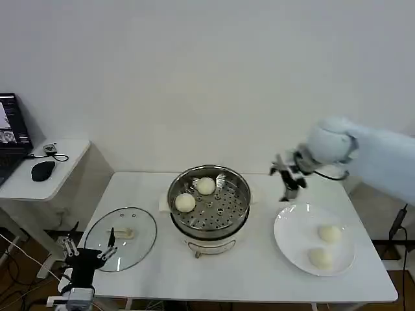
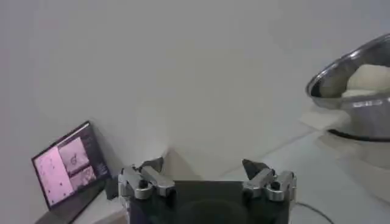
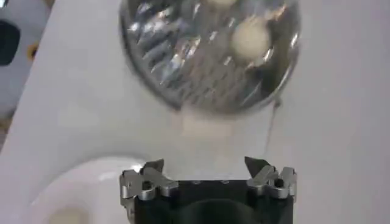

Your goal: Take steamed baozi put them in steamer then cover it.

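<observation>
I swing my right gripper [image 1: 290,183], jaws spread and empty, over the counter's far edge, between steamer [image 1: 209,201] and plate [image 1: 290,241], back toward the next baozi [image 1: 330,233].

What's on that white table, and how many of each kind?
Buns: 4, with 2 in the steamer and 2 on the plate
Steamer: 1
Glass lid: 1
Plate: 1
Total: 7
</observation>
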